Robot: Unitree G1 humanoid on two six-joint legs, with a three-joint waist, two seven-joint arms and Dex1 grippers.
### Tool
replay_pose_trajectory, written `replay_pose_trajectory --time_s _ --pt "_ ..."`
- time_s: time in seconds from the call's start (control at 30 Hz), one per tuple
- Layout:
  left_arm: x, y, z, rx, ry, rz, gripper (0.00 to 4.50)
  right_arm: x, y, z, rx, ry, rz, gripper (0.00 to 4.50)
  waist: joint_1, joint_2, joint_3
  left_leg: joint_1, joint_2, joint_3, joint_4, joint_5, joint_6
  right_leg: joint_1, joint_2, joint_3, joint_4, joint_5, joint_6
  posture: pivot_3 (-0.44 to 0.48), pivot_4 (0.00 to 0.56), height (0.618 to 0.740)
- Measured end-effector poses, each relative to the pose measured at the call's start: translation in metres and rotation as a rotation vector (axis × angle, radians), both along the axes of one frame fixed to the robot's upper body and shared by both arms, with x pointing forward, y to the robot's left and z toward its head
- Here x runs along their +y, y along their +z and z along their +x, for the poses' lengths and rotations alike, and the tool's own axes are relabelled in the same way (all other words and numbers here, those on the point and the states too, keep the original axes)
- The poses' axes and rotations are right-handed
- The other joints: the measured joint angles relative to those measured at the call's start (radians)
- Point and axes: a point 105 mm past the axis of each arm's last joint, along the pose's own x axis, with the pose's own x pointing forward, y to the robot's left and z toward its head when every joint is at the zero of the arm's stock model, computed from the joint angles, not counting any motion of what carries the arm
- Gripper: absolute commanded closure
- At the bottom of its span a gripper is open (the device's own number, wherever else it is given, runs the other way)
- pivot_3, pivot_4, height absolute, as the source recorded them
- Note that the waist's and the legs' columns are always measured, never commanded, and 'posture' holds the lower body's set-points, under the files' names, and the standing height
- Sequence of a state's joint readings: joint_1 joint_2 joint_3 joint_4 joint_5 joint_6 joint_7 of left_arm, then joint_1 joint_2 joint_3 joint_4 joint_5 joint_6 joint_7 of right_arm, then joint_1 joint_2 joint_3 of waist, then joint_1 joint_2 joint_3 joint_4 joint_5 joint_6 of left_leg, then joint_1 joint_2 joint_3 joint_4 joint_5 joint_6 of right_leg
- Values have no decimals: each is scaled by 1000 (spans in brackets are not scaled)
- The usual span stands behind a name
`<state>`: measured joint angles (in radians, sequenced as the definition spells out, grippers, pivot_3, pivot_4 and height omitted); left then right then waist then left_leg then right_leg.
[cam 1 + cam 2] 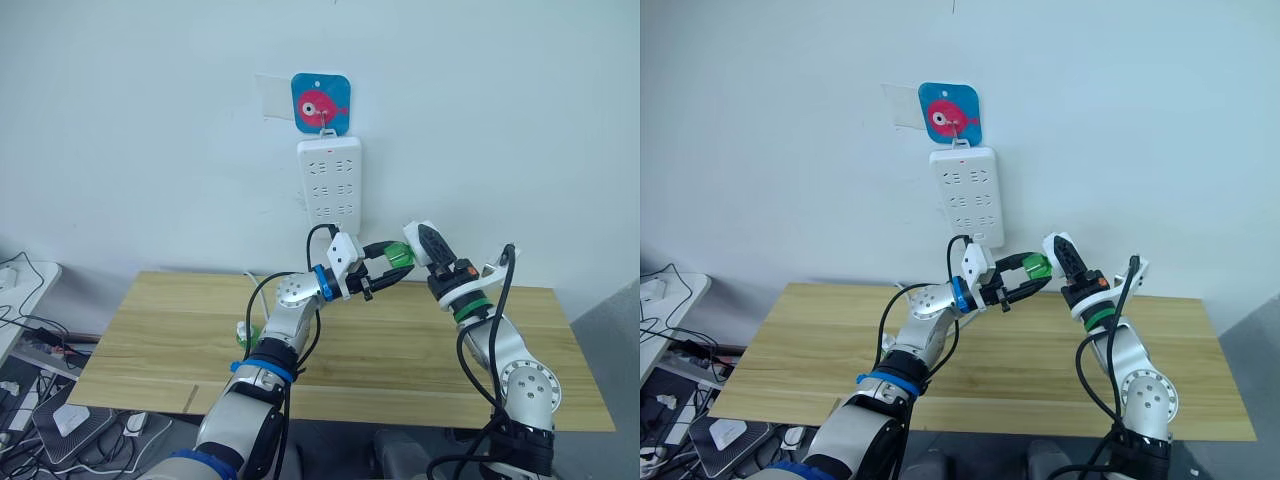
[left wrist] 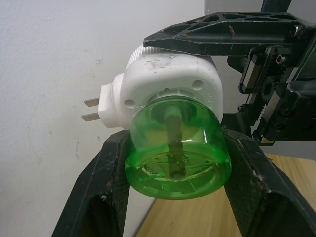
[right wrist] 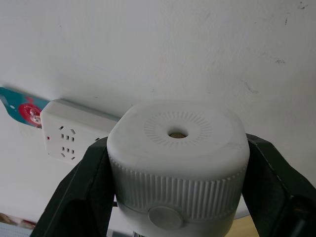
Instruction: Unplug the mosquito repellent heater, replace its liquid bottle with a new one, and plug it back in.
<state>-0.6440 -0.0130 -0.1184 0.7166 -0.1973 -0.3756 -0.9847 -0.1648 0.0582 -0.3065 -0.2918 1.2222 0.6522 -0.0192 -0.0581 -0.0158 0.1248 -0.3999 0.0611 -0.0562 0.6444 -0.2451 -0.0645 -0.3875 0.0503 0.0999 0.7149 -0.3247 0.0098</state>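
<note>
I have the mosquito repellent heater (image 3: 177, 173) off the wall and in the air, pinched between my right gripper (image 1: 425, 243) fingers, one on each side of its ribbed white body; the round vent hole faces the wrist camera and the two prongs (image 2: 92, 109) stick out bare toward the wall, so the unplugging is done. My left gripper (image 2: 175, 163) has its fingers closed on the green liquid bottle (image 2: 176, 148), one on each flank, with the bottle's neck seated up into the underside of the heater; the two grippers meet just in front of the wall, below the power strip (image 1: 330, 183) and above the wooden table (image 1: 150, 340).

I judge I am at the bottle swap; whether this bottle is being unscrewed or a fresh one threaded in I cannot tell from here. A second small green item (image 1: 243, 333) lies on the table beside my left forearm, probably the other bottle, though it is too small to be sure. Left to do: finish the swap if needed; then push the prongs back into a socket on the power strip.
</note>
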Motion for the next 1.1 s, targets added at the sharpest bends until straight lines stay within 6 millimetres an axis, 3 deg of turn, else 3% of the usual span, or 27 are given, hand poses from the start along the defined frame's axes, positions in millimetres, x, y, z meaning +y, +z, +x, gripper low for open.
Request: replay_pose_trajectory --time_s 0.1,0.23,0.27,0.57,0.7,0.9,1.1 --pt "0 0 0 1 1 -1 2278 0 0 0 -1 2 -9 1435 0 0 0 0 0 0 0 0 0 0 0 0 0 0 0 -14 79 740" --pt "0 0 0 -1 -3 3 2278 -2 -4 -4 16 34 -43 121 0 0 0 0 0 0 0 0 0 0 0 0 0 0 0 -17 76 740" --pt "2 -1 0 -3 -5 10 2278 -2 -8 -7 29 59 -45 32 0 0 0 0 0 0 0 0 0 0 0 0 0 0 0 -18 76 740" --pt "27 -12 -13 -95 -145 157 2278 -23 -19 -34 143 432 -229 32 -2 0 0 1 0 0 0 0 0 1 0 1 0 0 0 -6 77 740" --pt "33 -18 -23 -156 -233 222 2278 -27 -12 -38 181 582 -256 32 -2 0 0 1 -1 1 1 0 0 1 0 2 0 0 0 2 79 740" --pt "36 -17 -27 -264 -296 285 2278 -11 -20 -49 245 765 -257 32 2 0 0 0 -1 1 1 0 0 1 0 1 -1 0 0 23 82 740" --pt "33 -16 -30 -311 -311 284 2278 -4 -20 -49 251 808 -262 32 4 0 0 0 -1 0 1 0 0 1 0 0 -1 0 0 33 85 740"
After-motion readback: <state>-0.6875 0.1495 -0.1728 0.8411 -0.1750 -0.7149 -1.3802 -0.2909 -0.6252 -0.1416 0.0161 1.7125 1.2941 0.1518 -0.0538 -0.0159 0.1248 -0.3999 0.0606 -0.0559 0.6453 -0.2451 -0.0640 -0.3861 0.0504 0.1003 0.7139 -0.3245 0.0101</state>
